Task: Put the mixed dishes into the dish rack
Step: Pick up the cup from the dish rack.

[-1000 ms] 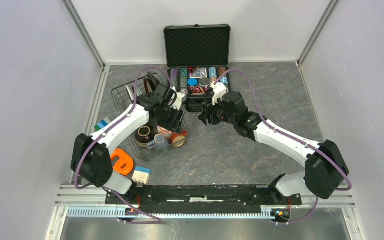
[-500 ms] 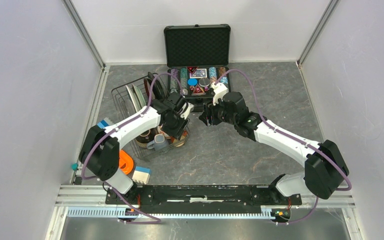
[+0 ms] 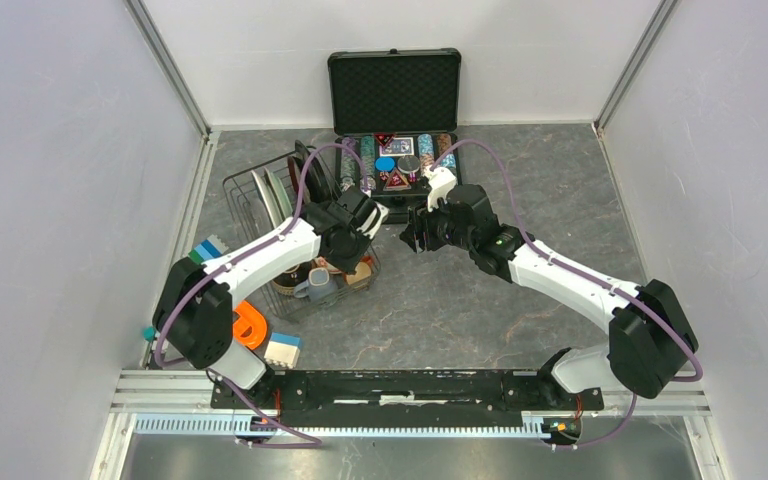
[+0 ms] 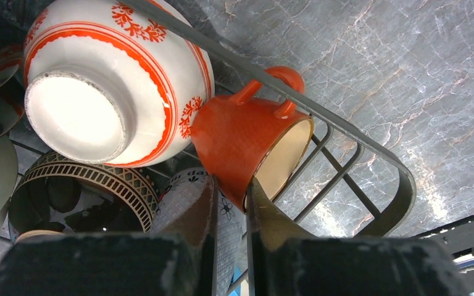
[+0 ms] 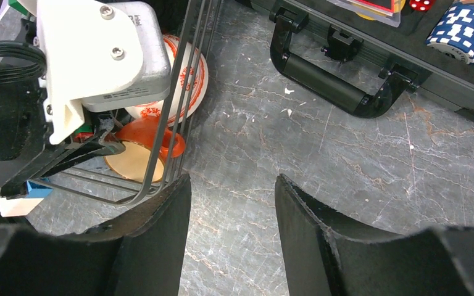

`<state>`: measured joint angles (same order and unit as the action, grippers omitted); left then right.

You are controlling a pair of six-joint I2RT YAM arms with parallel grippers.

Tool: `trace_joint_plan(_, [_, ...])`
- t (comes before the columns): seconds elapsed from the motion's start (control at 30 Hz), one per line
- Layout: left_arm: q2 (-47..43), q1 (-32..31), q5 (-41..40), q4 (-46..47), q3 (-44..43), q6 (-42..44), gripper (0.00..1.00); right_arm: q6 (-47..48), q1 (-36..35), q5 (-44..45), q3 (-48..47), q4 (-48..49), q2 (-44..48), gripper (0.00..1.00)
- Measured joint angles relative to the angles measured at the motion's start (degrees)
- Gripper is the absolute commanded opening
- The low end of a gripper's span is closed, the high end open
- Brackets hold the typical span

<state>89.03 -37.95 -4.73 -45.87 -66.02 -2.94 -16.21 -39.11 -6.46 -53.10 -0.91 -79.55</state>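
**Wire dish rack (image 4: 405,185) crowds the orange cup (image 4: 241,132)**

Grey table (image 3: 570,170) lies bare to its right, where my right gripper (image 5: 231,203) hangs agape, holding nothing. In the rack's right corner, against the wires beside the red-patterned bowl (image 4: 111,80), my left gripper (image 4: 229,206) pinches the cup's rim.

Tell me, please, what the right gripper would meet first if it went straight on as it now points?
Probably the bare table, between the dish rack and the case handle; depth is unclear.

Open black poker-chip case (image 3: 394,95) at the back, orange ring toy (image 3: 249,326), white-and-blue block (image 3: 282,349), grey marbled table (image 3: 560,180)
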Motion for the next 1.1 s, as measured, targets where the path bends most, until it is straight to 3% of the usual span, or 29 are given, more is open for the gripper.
trace_joint_plan(0.57, [-7.2,0.7,-4.2,-0.2,-0.3,-1.8,0.02,0.0,0.1,-0.5,0.1,0.0,0.0,0.59])
trace_joint_plan(0.87, [-13.4,1.7,-4.0,1.5,-0.3,-3.3,0.02,-3.0,0.1,-6.4,1.3,4.3,0.0,0.81])
trace_joint_plan(1.1, [-25.1,2.5,-4.1,10.3,4.5,-3.0,0.02,-14.3,0.5,-12.7,3.5,12.2,0.0,0.84])
